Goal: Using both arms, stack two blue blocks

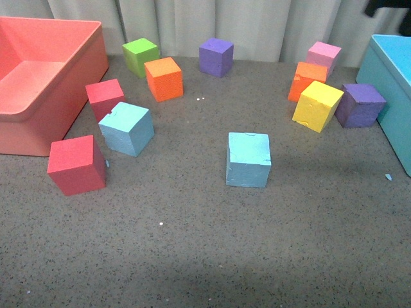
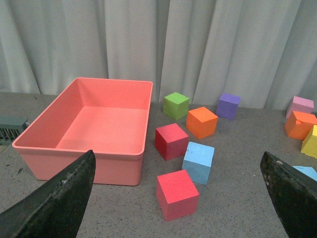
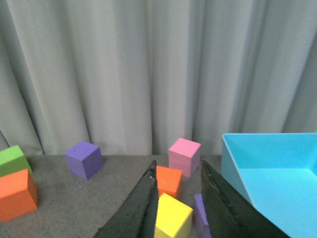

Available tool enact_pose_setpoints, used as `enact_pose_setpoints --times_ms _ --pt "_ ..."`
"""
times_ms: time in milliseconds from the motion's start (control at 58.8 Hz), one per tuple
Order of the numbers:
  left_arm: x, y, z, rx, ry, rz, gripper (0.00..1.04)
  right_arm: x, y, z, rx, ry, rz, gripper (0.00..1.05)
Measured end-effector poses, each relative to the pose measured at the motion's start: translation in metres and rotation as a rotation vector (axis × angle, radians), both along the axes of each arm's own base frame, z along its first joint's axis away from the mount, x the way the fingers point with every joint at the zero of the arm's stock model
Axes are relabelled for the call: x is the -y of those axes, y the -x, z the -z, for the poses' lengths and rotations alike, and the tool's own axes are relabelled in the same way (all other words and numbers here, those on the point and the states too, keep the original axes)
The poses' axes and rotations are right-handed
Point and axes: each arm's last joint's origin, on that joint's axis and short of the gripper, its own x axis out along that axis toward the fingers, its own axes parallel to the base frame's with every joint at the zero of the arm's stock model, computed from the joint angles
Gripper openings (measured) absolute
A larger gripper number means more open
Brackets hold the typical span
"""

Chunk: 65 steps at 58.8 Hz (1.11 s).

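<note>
so, neither arm holds a block yet. the left gripper (image 2: 177, 163) hangs with its jaws spread wide and empty. the right gripper (image 3: 178, 168) shows only a narrow gap, gripping nothing. the left blue block (image 1: 126, 128) sits crowded by a red block (image 1: 104, 97), touching or just beside it, i cannot tell. the middle blue block (image 1: 248, 159) stands alone.

best, i judge: come straight down on the crowded one, pinch its free faces, and set it squarely on the lone one while the right arm steadies that.

count: two blue blocks, two red blocks, two orange blocks (image 1: 164, 78), two purple blocks (image 1: 216, 56), one green block (image 1: 140, 56), one yellow block (image 1: 317, 105), one pink block (image 1: 323, 56) — plus a salmon bin (image 1: 26, 135) and a blue bin (image 1: 387, 80).
</note>
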Motion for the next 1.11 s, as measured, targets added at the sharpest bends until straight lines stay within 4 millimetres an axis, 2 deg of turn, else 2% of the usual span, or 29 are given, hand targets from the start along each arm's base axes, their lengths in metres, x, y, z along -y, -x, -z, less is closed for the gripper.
enact_pose_setpoints --times_ms 119,255,527,850,1105 --pt "0.0 0.0 0.0 0.0 0.0 0.0 0.98 0.016 0.026 0.01 -0.083 0.033 -0.017 0.0" --pt "0.0 0.0 0.0 0.0 0.0 -0.001 0.98 0.032 0.052 -0.003 -0.042 0.025 -0.015 0.01" --pt "0.0 0.0 0.0 0.0 0.0 -0.001 0.98 0.05 0.087 -0.001 -0.055 0.026 -0.012 0.01" --pt "0.0 0.0 0.0 0.0 0.0 -0.001 0.98 0.067 0.115 -0.002 -0.053 0.024 -0.008 0.01" --pt "0.0 0.0 0.0 0.0 0.0 -0.001 0.98 0.068 0.134 -0.004 -0.046 0.024 -0.01 0.01"
